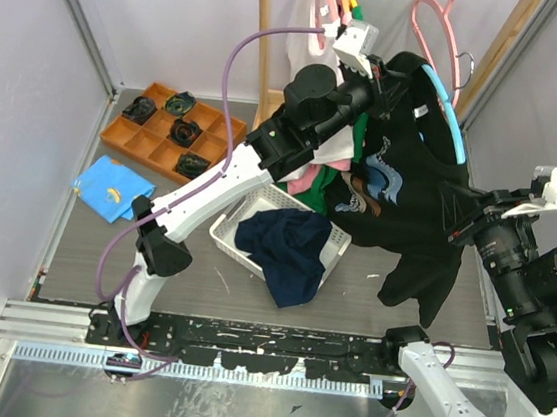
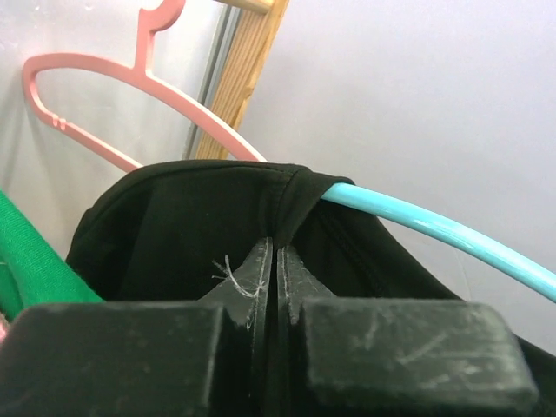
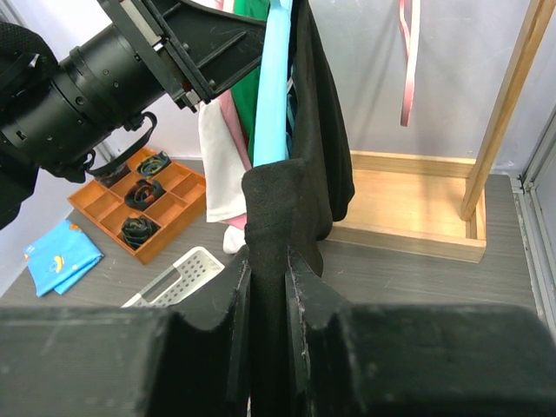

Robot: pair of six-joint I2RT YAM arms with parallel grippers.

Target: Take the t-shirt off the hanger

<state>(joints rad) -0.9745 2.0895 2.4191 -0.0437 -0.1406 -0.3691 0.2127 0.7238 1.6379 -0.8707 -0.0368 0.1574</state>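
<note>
Top external: t-shirt [image 1: 418, 199], hem downward

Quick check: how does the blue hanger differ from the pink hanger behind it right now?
The blue hanger carries the black t-shirt over its end, while the pink hanger is bare. The blue hanger sits close to the left gripper, which pinches the shirt right beside it, while the pink hanger hangs farther back, untouched. Both are slim hangers with curved arms.

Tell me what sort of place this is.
Probably a lab test cell for robot laundry handling: pale panel walls enclose a wooden garment rack, a black t-shirt on a light-blue plastic hanger, and a white slotted laundry basket of clothes.
</note>
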